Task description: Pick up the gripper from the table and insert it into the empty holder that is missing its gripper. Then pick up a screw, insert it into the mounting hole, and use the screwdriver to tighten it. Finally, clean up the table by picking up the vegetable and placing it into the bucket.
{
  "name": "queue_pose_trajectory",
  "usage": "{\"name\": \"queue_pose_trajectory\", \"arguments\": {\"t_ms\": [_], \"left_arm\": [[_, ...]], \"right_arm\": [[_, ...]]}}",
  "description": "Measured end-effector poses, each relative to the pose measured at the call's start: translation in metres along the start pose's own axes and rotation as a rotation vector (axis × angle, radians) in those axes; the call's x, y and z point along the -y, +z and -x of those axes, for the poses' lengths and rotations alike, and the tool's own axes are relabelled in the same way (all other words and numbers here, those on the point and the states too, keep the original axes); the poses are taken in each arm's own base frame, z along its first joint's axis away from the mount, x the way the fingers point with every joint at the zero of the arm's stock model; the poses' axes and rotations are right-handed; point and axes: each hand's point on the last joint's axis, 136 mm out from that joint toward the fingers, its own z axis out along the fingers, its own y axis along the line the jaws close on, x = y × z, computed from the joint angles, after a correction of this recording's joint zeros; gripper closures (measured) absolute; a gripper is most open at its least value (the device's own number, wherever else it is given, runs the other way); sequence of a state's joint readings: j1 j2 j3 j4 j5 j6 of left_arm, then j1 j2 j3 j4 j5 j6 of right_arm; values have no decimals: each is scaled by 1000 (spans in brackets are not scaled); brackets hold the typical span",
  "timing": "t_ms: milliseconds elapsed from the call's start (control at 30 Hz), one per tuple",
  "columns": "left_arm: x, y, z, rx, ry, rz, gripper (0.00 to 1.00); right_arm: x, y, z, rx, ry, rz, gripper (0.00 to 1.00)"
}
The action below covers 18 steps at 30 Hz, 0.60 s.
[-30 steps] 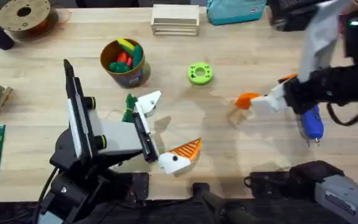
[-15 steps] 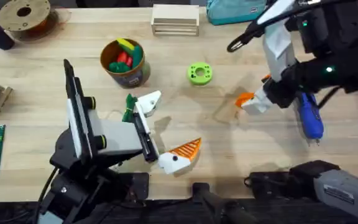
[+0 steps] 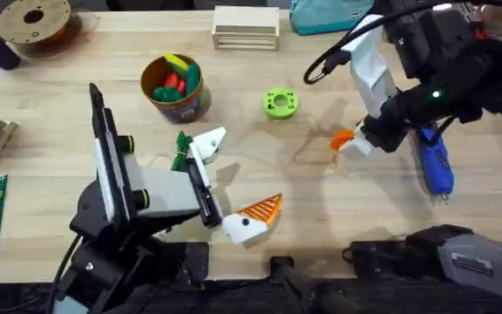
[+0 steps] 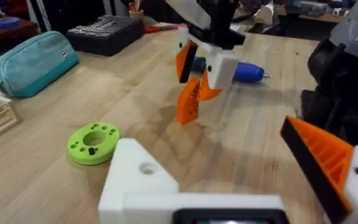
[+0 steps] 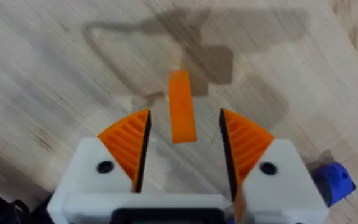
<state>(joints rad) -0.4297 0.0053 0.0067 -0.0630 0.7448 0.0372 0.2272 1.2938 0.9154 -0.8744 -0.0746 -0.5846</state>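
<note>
1. while the right arm reaches in from the far right of the tabletop [image 3: 321,209], the right gripper [image 5: 183,140] hangs above the loose orange gripper [image 5: 181,106], jaws spread wide with the piece lying in the gap between them and touching neither pad.
2. from the left wrist, that loose piece [image 4: 189,102] stands on end on the wood just under the right gripper [image 4: 197,62].
3. the blue screwdriver [image 3: 435,166] lies on the tabletop just beside the right gripper, bit toward the near edge.
4. the left gripper [image 3: 229,187] rests at centre-left, one orange finger [image 3: 262,209] on the near mount and the bare white holder [image 3: 209,142] on the far one; its jaws stand wide apart.
5. the dark green vegetable [image 3: 180,150] lies beside the holder.
6. the bucket [image 3: 175,87] stands farther back holding red, yellow and green toy vegetables, with a green ring-shaped disc [image 3: 280,103] to its right.
</note>
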Motion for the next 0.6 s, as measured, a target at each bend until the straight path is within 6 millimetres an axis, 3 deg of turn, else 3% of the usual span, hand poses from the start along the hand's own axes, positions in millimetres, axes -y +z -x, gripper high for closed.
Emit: {"name": "queue_pose_trajectory", "arguments": {"t_ms": [200,400,600], "left_arm": [[0,0,0,0,0,0,14],[0,0,0,0,0,0,14],[0,0,0,0,0,0,14]], "right_arm": [[1,1,1,0,-2,0,598],[1,1,4,12,-9,-3,965],[-8,-12,9,63,-3,2,981]]}}
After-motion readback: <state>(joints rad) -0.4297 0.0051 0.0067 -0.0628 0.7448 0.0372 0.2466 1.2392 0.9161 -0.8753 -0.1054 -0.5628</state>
